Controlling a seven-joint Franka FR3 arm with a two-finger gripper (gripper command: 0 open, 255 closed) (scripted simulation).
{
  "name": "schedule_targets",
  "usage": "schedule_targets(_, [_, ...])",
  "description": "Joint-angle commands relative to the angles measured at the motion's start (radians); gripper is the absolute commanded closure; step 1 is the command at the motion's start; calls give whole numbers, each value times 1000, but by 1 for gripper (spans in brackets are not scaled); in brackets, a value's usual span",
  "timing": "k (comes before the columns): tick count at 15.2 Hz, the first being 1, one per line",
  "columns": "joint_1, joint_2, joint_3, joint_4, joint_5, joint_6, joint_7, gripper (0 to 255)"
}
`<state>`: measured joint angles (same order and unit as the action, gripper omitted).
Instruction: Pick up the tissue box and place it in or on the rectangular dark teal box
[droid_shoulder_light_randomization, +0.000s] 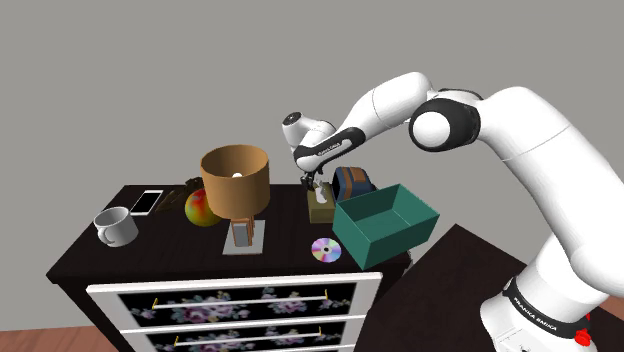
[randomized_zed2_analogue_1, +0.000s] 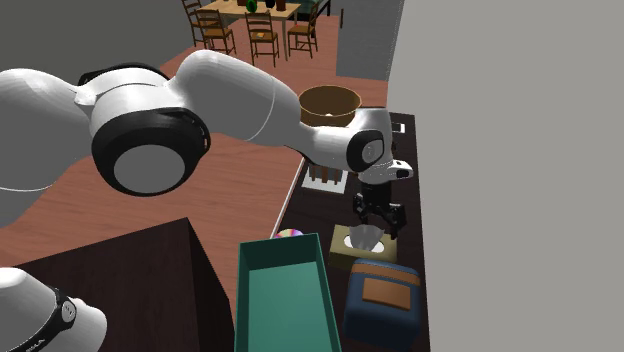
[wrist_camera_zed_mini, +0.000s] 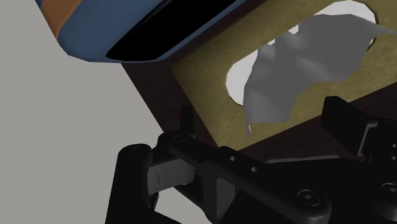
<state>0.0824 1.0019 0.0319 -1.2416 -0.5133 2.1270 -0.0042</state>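
The dark teal box (droid_shoulder_light_randomization: 385, 225) is an open-topped rectangular bin with thin, smooth walls. Its inside shows plain teal floor and sides, and it sits on the dark dresser top (droid_shoulder_light_randomization: 180, 250) just to one side of the jaws, away from the grey wall. The tissue box (randomized_zed2_analogue_1: 362, 245) lies flat directly beneath the gripper (randomized_zed2_analogue_1: 378, 222). It is a low olive-brown block, matt on top, with an oval opening from which a crumpled pale grey tissue (wrist_camera_zed_mini: 299, 60) pokes up towards the hand. The jaws stand wide apart, one black finger to each side of that tissue, and grip nothing; whether the fingertips touch the box top cannot be told. In the wrist view the box's long axis runs roughly from one finger towards the other, skewed a little off the line between them, with one short end close by a finger. Just past the tissue box from the jaws stands a rounded blue bag (randomized_zed2_analogue_1: 382, 300) with a brown panel, close against the teal bin's side. On the near side of the jaws a shiny rainbow-tinted disc (droid_shoulder_light_randomization: 324, 250) lies flat. Farther from the jaws along the dresser are a lamp (droid_shoulder_light_randomization: 235, 180) with a brown drum shade, a red-yellow fruit (droid_shoulder_light_randomization: 202, 208), a white phone (droid_shoulder_light_randomization: 146, 202) and a grey mug (droid_shoulder_light_randomization: 117, 226).
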Motion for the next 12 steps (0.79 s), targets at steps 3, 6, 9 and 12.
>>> schedule_targets(3, [-2,4,-1,-2,-2,8,1,0])
schedule_targets(6, [-2,4,-1,-2,-2,8,1,0])
schedule_targets(9, [-2,4,-1,-2,-2,7,1,255])
schedule_targets(12, [-2,7,-1,2,-1,6,0,255])
